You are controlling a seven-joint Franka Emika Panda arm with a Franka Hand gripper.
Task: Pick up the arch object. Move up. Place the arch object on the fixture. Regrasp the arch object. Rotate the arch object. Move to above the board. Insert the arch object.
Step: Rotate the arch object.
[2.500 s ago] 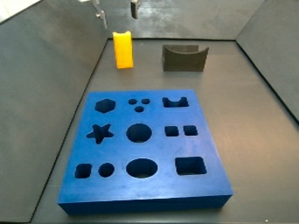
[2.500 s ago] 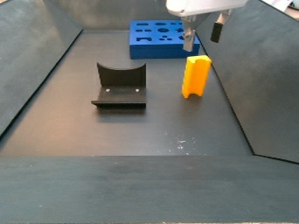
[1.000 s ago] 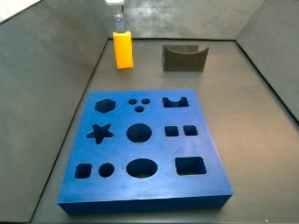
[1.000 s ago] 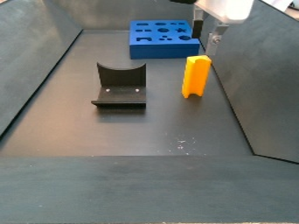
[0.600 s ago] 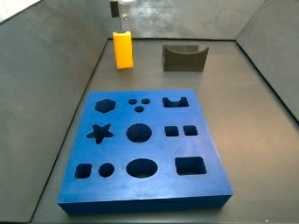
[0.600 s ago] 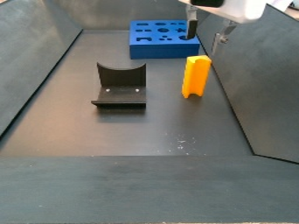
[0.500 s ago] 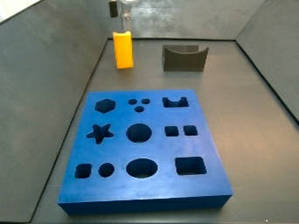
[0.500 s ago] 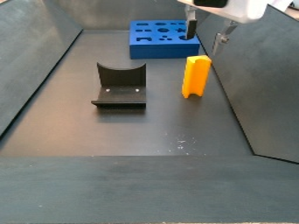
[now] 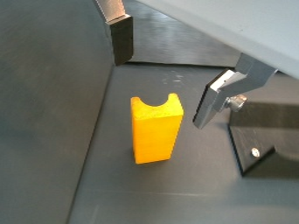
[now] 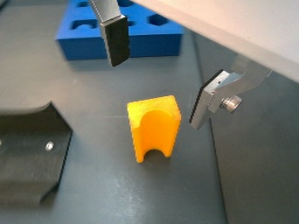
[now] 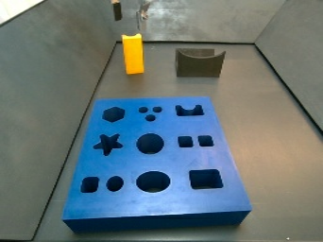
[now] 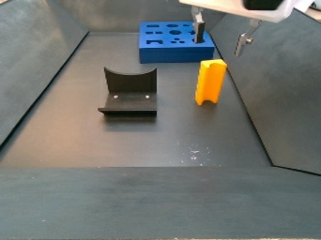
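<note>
Two silver fingers spread wide, nothing between them: the tool (image 10: 158,63) hangs empty over the arch object (image 10: 153,128), which shows in the gap between the plates in both wrist views. In a side view the tool (image 11: 130,9) sits high at the back of the table (image 11: 271,132), the yellow block (image 11: 132,54) straight below it at six o'clock. That block stands upright, long axis vertical, notch at the top in a wrist view (image 9: 156,128). So the approach looks like a plain drop, fingers passing either side. The fixture (image 11: 197,62) sits near the block at three o'clock in that side view, apart from it. The board (image 11: 155,163) lies well toward six o'clock, every hole unfilled. Picking up looks like the step in hand, not yet begun.
</note>
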